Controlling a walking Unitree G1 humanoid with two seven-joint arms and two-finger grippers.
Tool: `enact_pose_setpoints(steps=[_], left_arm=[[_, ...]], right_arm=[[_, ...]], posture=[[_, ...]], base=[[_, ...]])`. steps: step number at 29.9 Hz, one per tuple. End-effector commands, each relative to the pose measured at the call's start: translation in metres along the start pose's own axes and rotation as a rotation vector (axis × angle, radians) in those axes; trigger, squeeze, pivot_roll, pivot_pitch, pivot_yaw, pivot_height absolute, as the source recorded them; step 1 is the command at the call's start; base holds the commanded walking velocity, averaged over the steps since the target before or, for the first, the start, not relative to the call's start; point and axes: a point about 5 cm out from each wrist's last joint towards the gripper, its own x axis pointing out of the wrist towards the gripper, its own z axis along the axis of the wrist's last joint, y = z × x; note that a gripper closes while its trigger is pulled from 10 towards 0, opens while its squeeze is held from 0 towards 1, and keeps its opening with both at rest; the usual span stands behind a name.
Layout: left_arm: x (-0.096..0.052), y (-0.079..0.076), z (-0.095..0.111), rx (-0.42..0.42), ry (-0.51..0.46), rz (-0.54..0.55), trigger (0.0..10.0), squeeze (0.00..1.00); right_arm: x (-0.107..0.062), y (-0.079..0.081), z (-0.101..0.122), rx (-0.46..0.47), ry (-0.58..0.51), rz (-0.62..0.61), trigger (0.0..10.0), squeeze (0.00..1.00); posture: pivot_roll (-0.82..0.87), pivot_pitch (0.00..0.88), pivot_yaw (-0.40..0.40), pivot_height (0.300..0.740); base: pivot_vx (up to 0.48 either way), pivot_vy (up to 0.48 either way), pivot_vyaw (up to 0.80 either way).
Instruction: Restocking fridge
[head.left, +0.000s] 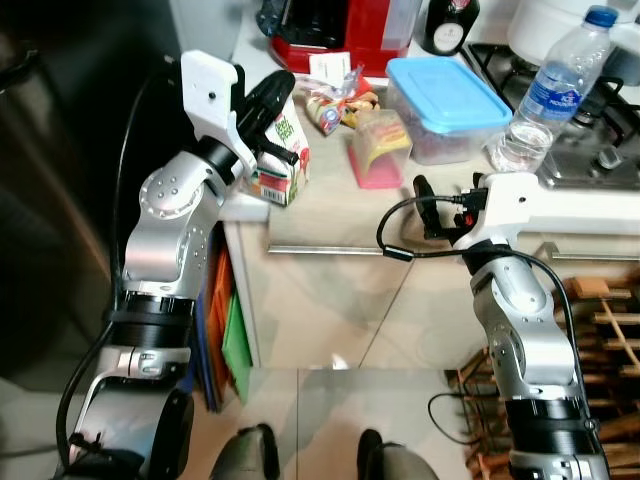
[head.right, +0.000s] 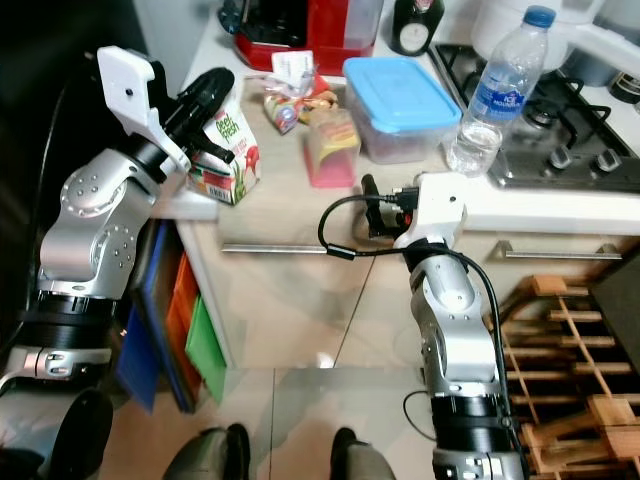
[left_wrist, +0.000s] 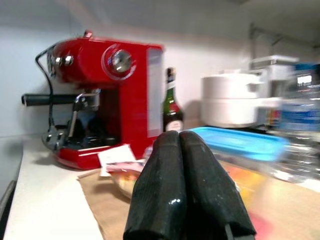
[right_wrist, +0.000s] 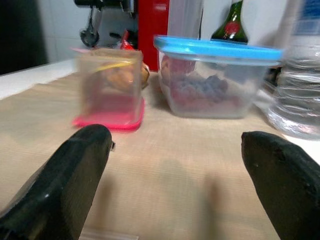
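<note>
Left gripper (head.left: 272, 92) is up at the desk (head.left: 330, 205) edge, fingers pressed together, tips over the top of the juice carton (head.left: 283, 150); in the left wrist view the two black fingers (left_wrist: 165, 190) sit flush, no gap. Cannot tell if they actually pinch the carton's top. Carton is at the desk's left front corner, green/white with red fruit print. Right gripper (right_wrist: 175, 170) is low at the desk front, fingers wide apart, holding nothing, aimed toward the pink-lidded container (head.left: 379, 150), which sits upside down on its lid mid-desk. Just beside it on the right, a clear tub with blue lid (head.left: 445, 95), dark food inside. Water bottle (head.left: 548, 95) stands right of the tub, next to the gas hob (head.left: 590, 130). Snack packets (head.left: 335, 100) lie behind the carton. Red coffee machine (left_wrist: 105, 95) and a dark glass bottle (left_wrist: 171, 107) at the back by the wall. White pot (left_wrist: 232, 105) is further back on the right. Coloured folders (head.left: 228, 330) under the desk at left; wooden rack (head.right: 570, 340) lower right. Tiled floor (head.left: 330, 420), the robot's feet in view.
</note>
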Motion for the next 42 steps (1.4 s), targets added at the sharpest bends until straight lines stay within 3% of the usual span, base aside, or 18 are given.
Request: enact_pose_setpoints(steps=[1, 24, 25, 38, 42], left_arm=[[-0.001, 0.002, 0.004, 0.024, -0.015, 0.008, 10.0, 0.0], [-0.005, -0.001, -0.005, 0.013, 0.003, 0.013, 10.0, 0.0], [-0.007, -0.005, -0.006, -0.032, -0.017, -0.01, 10.0, 0.0], [-0.013, -0.045, -0.027, -0.179, -0.008, -0.108, 10.0, 0.0], [-0.014, -0.046, -0.026, -0.195, -0.015, -0.117, 10.0, 0.0]], right_arm=[[0.001, -0.002, 0.004, -0.003, -0.009, -0.005, 10.0, 0.0], [0.0, 0.0, 0.0, -0.01, 0.006, 0.003, 10.0, 0.0], [0.0, 0.0, -0.001, -0.009, 0.008, 0.003, 10.0, 0.0], [0.001, 0.003, -0.005, 0.001, 0.015, -0.003, 10.0, 0.0], [0.0, 0.005, -0.008, 0.005, 0.016, -0.005, 10.0, 0.0]], posture=[[-0.11, 0.0, -0.019, 0.74], [-0.11, 0.0, -0.021, 0.74], [-0.11, 0.0, -0.02, 0.74], [-0.13, 0.0, 0.01, 0.74], [-0.13, 0.0, 0.019, 0.74]], base=[[-0.48, 0.0, 0.0], [-0.271, 0.0, 0.0], [0.0, 0.0, 0.0], [0.0, -0.361, 0.0], [0.0, -0.424, 0.0]])
